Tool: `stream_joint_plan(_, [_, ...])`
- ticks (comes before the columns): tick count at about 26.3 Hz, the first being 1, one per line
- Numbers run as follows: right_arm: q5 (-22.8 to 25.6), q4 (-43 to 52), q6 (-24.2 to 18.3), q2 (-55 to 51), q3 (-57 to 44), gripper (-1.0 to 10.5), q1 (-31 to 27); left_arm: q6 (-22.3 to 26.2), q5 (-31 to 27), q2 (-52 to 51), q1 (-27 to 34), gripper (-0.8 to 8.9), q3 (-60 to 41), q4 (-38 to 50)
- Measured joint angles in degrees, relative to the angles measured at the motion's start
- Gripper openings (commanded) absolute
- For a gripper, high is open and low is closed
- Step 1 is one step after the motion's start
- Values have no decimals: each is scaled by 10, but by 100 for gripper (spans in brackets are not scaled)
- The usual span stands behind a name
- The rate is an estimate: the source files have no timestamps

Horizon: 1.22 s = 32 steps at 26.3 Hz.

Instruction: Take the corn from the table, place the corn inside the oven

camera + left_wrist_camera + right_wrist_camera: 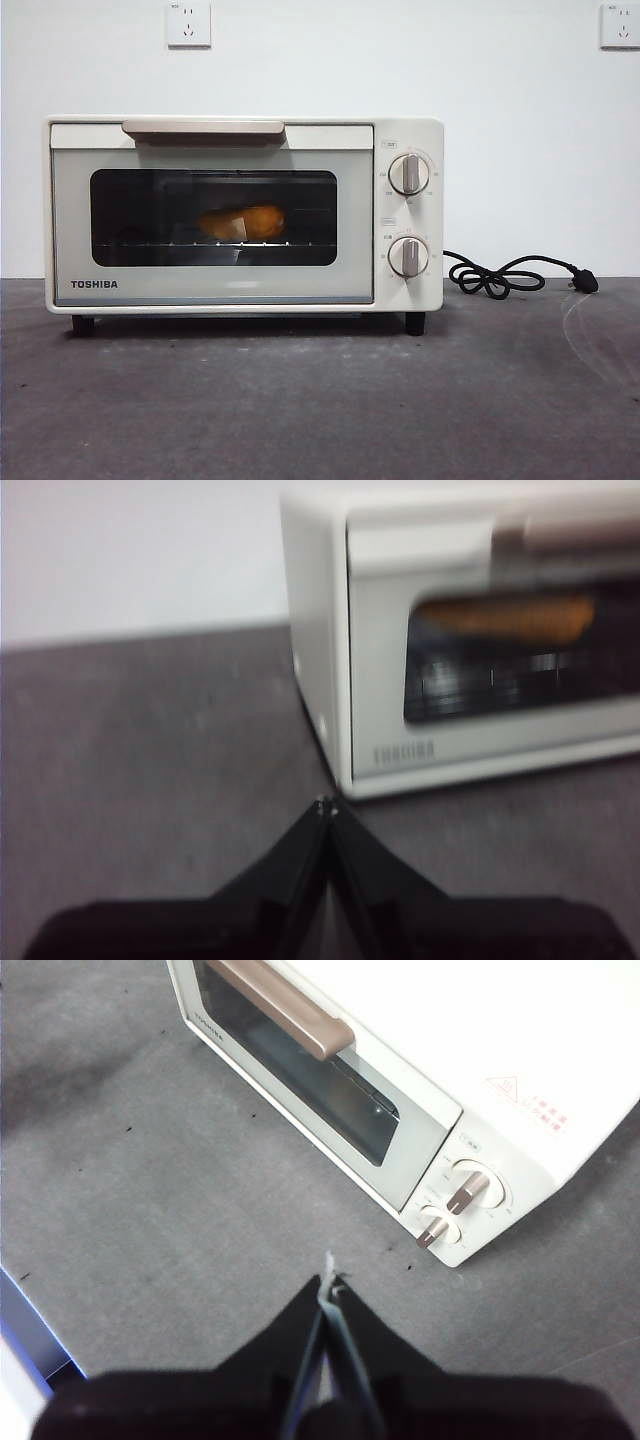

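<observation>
Cream-white oven [215, 285]: stood on the table [300, 410], toward its far edge and left of the middle in the front view, door shut, resting on black feet.
Door: dark glass window under a long handle [203, 127] that ran along its top.
Knobs: two round ones [409, 174] stacked on the panel right of the door.
Corn [243, 222]: lay inside the oven on the wire rack, seen through the glass as a yellow-orange cob lying lengthwise, about the middle of the window; a pale reflection crossed part of it.
Cord [500, 277]: black, looped on the table right of the oven, its plug near the right edge of the view.
Wall: white behind the table, with two sockets [188, 24] high up.
Left pincer [326, 805]: clenched, tips meeting, holding nothing, above the table off the oven's front left corner and apart from it; this view was blurred.
Right pincer [329, 1285]: clenched and empty, high above the table in front of the knob end of the oven, clear of it.
</observation>
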Motion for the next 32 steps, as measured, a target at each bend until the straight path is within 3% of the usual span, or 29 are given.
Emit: stream_joint_plan(32, [0,0,0,0,0,1,0,-12,-3,0,0,-3,0,3])
